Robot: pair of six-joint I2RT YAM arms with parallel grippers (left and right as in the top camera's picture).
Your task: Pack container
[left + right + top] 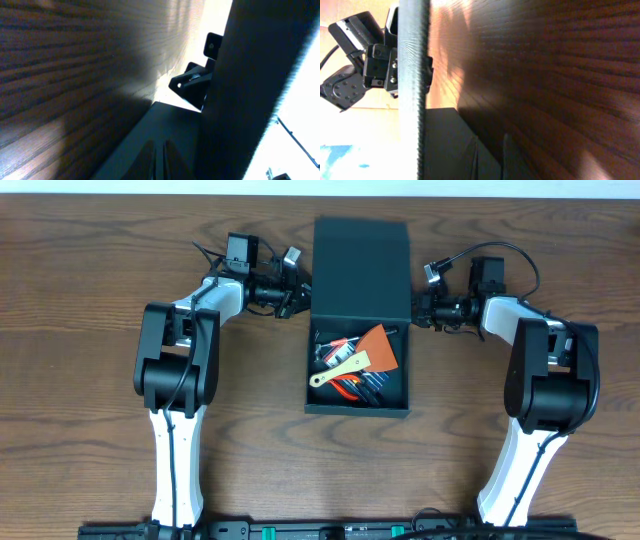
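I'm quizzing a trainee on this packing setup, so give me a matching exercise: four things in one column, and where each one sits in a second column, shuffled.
Things:
1. container
2. orange triangular piece
3. left gripper
4. right gripper

Places:
A. by the right edge of the lid
B. inside the container
C. by the lid's left edge
D. middle of the table, lid open

Pairs: 1-D, 2-B, 3-C, 4-A

The whole desk (pixel 80 380) is being viewed straight down from well above by the overhead camera. The lid (pixel 360 270) of the container (pixel 357 408) is being viewed at very close range, from opposite sides, by the two wrist cameras, and is being shared by all three views.
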